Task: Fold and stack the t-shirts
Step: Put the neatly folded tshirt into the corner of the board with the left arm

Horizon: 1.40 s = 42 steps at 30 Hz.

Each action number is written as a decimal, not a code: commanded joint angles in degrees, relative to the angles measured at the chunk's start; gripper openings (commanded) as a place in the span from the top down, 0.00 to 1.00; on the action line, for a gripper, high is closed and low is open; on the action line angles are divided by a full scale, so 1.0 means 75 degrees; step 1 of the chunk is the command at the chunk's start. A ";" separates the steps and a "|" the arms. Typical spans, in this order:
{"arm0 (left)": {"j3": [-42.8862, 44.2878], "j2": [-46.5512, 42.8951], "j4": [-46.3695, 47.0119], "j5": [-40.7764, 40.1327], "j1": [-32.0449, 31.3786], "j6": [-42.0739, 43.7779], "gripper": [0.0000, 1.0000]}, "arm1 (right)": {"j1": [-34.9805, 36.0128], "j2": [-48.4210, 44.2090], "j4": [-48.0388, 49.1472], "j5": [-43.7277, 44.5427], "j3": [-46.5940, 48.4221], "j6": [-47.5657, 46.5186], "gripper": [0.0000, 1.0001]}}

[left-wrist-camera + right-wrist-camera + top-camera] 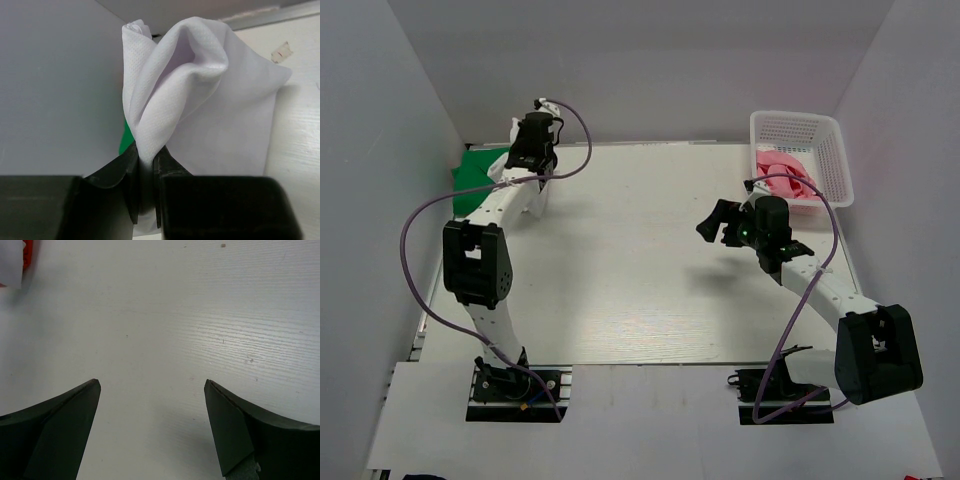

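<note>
My left gripper is at the back left corner, shut on a bunched fold of the white t-shirt, which hangs from the jaws down to the table. The green t-shirt lies just left of it by the wall; a sliver of it shows behind the white cloth. The pink t-shirt lies crumpled in the white lattice basket at the back right. My right gripper is open and empty above bare table. A sliver of orange-red cloth shows beside white cloth at the right wrist view's top left corner.
The table is walled by white panels at the back and both sides. The basket stands against the right wall. Purple cables loop off both arms. A strip of tape is stuck on the tabletop near the back edge.
</note>
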 commanded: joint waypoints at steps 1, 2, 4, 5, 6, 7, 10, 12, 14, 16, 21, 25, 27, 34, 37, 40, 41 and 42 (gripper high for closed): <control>0.0534 -0.0259 0.0252 0.0299 0.0233 0.0283 1.00 | -0.0022 -0.0071 0.0361 0.0135 0.0033 -0.0067 0.10; 0.0743 -0.0259 0.0182 0.0299 0.0234 0.0283 1.00 | 0.0013 -0.0094 0.0361 0.0134 0.0033 -0.0055 0.10; 0.0943 -0.0177 -0.0005 0.0299 0.0315 0.0283 1.00 | -0.0022 -0.0106 0.0420 0.0123 0.0021 -0.0055 0.10; 0.1025 -0.0177 -0.0006 0.0299 0.0386 0.0283 1.00 | -0.0022 -0.0094 0.0420 0.0134 0.0021 -0.0043 0.10; 0.1026 -0.0177 -0.0006 0.0427 0.0386 0.0283 1.00 | -0.0022 -0.0094 0.0455 0.0134 0.0021 -0.0055 0.10; 0.1026 -0.0177 -0.0006 0.0521 0.0479 0.0213 1.00 | -0.0022 -0.0082 0.0455 0.0146 0.0021 -0.0032 0.10; 0.1096 -0.0177 -0.0229 0.0814 0.0655 0.0130 1.00 | -0.0022 0.0069 0.0478 0.0158 0.0044 -0.0008 0.10; 0.0991 -0.0177 -0.0229 0.0978 0.0738 0.0130 1.00 | -0.0034 0.0140 0.0432 0.0099 0.0102 -0.0008 0.10; 0.0874 -0.0084 -0.0147 0.1048 0.0924 -0.0009 1.00 | -0.0034 0.0199 0.0373 0.0099 0.0161 -0.0008 0.10; 0.0874 0.0184 -0.0147 0.1119 0.1041 -0.0080 1.00 | -0.0034 0.0257 0.0396 0.0158 0.0208 -0.0008 0.10; 0.1258 0.0817 -0.0147 0.0804 0.1475 -0.0349 1.00 | -0.0010 0.0456 0.0361 0.0158 0.0396 -0.0008 0.10; 0.1869 0.1380 -0.0497 0.0803 0.1850 -0.0759 1.00 | -0.0010 0.0632 0.0361 0.0123 0.0606 0.0004 0.10; 0.2137 0.1579 -0.0498 0.0803 0.2061 -0.1006 1.00 | -0.0034 0.0807 0.0338 0.0099 0.0700 0.0027 0.10; 0.3239 0.2611 -0.0966 0.0451 0.2530 -0.1439 1.00 | -0.0010 0.1218 0.0338 -0.0006 0.1005 0.0144 0.10; 0.3545 0.2881 -0.1330 0.0452 0.2683 -0.1674 1.00 | 0.0001 0.1382 0.0303 -0.0041 0.1215 0.0168 0.10; 0.3616 0.3069 -0.1482 0.0451 0.2764 -0.1849 1.00 | -0.0010 0.1546 0.0279 -0.0111 0.1310 0.0191 0.10; 0.3709 0.3138 -0.1587 0.0451 0.2765 -0.1850 1.00 | 0.0001 0.1651 0.0256 -0.0158 0.1333 0.0180 0.10; 0.3710 0.3139 -0.1658 0.0451 0.2835 -0.1978 1.00 | -0.0010 0.1687 0.0233 -0.0182 0.1426 0.0168 0.10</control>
